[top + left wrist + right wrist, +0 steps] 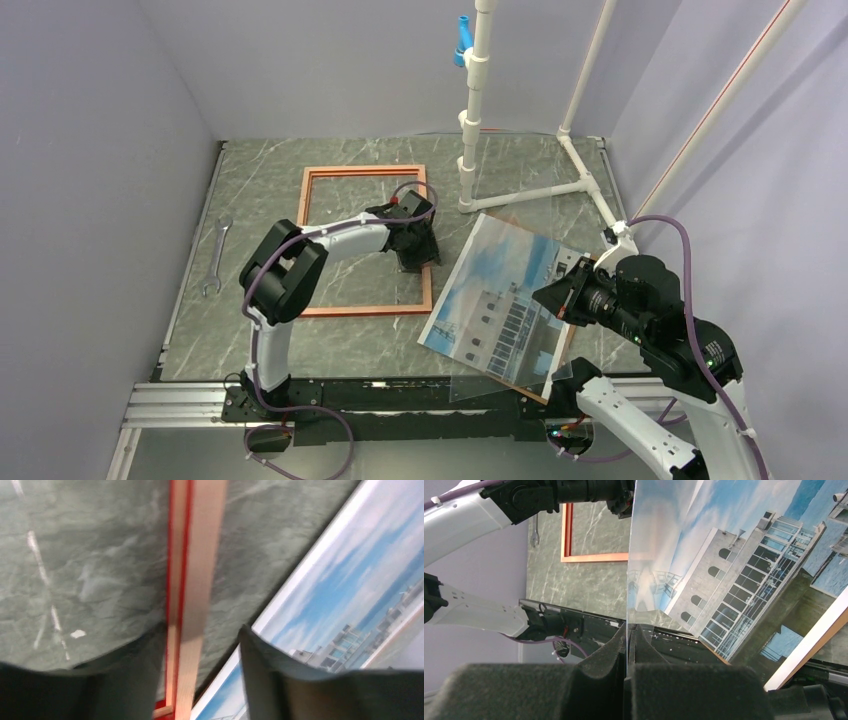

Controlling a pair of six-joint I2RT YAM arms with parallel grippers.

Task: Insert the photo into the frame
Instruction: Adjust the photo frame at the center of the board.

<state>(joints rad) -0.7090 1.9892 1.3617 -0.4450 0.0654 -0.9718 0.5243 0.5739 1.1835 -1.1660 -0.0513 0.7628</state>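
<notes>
Top external view, left to right: one wrench (217, 255), one frame (360, 171) laid flat on the desk (330, 340), its right rail straddled by the released left hand (415, 245), and one photo (490, 290) laid face up just beside it are counted. One clear pane (515, 205) is pinched by the clenched right hand (556, 292). The pane is best held clear so the photo can be slid in squarely.

Pipe stand (470, 150) blocks far right; inside the frame (360, 172) seems passable.
</notes>
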